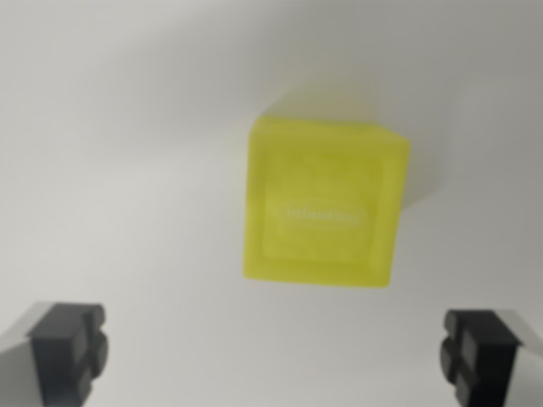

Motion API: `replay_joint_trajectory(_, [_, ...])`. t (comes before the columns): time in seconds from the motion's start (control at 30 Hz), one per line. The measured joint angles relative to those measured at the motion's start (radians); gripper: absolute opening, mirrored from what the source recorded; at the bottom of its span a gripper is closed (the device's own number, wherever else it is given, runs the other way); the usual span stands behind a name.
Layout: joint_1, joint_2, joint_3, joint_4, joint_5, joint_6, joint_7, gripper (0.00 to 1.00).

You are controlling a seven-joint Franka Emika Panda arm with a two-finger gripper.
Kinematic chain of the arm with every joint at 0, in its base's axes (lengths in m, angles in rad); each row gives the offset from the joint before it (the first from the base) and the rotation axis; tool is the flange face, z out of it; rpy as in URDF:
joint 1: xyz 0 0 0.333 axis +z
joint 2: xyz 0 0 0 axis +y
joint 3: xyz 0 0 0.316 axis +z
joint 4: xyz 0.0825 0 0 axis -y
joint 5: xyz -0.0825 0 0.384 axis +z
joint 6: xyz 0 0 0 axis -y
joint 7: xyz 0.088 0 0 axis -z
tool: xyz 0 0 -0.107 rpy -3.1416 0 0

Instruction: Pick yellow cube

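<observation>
Pale grey-white tabletop (pixel 127 170) filled the wrist view from edge to edge, plain and softly lit, with a faint shadow spreading up and toward the wrist view's right behind the only object on it. That object, the yellow cube (pixel 322 208), sat a little right of centre and in the upper half of the picture, its top face turned toward the camera and slightly rotated so that its edges ran at a small angle to the frame. A recessed square panel showed on that face, with a line of pale lettering across it, too blurred to read. The whole picture was somewhat soft. At the bottom corners the gripper (pixel 276 352) showed as two dark fingertips, one (pixel 72 348) at the wrist view's left and one at the right, each on a lighter grey body. The jaws stood wide apart, with bare table between them and nothing held. The cube lay above the line between the fingertips, clear of both and touching neither.
</observation>
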Motion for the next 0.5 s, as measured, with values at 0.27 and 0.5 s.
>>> replay_joint_trajectory(0.27, [-0.009, 0.035, 0.0, 0.021, 0.0, 0.012, 0.015, 1.0])
replay_joint_trajectory(0.5, [-0.016, 0.067, 0.0, 0.042, 0.0, 0.021, 0.027, 1.0])
